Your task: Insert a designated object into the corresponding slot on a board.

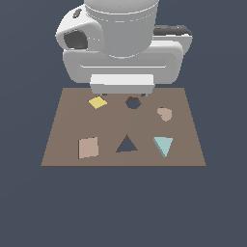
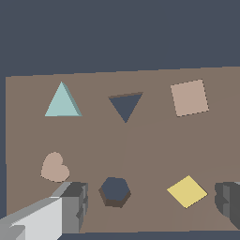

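Your teal triangle (image 1: 164, 145) lies flat on the board (image 1: 62, 144), just beside the triangular slot (image 1: 127, 144) on the exterior view's right — its apex points toward that view's near edge, the slot's apex the opposite way. The wrist view shows the gripper (image 2: 152, 199): fingers (image 2: 75, 201) spread wide, empty, straddling the hexagonal cut-out (image 2: 115, 191) and yellow block (image 2: 187, 191).
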Controlling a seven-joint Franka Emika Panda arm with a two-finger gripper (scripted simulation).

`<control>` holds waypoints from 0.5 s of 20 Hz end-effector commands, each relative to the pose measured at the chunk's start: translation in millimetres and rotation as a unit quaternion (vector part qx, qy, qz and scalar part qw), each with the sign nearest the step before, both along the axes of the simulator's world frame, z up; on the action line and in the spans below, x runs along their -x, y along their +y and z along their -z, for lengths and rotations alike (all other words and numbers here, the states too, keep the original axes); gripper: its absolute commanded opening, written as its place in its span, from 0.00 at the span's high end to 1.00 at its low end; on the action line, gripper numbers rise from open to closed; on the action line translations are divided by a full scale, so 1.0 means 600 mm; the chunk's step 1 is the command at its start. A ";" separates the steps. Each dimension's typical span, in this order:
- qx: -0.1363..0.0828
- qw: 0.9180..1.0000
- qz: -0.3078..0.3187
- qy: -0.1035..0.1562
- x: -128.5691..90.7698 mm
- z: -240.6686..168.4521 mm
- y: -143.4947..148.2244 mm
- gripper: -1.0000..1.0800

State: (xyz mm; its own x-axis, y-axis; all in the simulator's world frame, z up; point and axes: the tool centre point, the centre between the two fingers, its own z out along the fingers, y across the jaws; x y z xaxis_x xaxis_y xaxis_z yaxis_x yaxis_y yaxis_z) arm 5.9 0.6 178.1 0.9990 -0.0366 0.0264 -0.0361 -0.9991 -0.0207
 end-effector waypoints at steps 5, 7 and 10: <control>0.000 1.000 0.003 0.000 -0.001 0.003 0.004 0.04; 0.000 1.000 0.008 0.001 -0.003 0.007 0.008 0.04; 0.001 1.000 0.018 0.001 -0.007 0.017 0.018 0.04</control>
State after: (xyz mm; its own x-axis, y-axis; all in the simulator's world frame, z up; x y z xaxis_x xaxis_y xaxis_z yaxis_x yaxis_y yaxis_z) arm 9.0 7.9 171.0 0.9977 -0.0629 0.0253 -0.0624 -0.9979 -0.0197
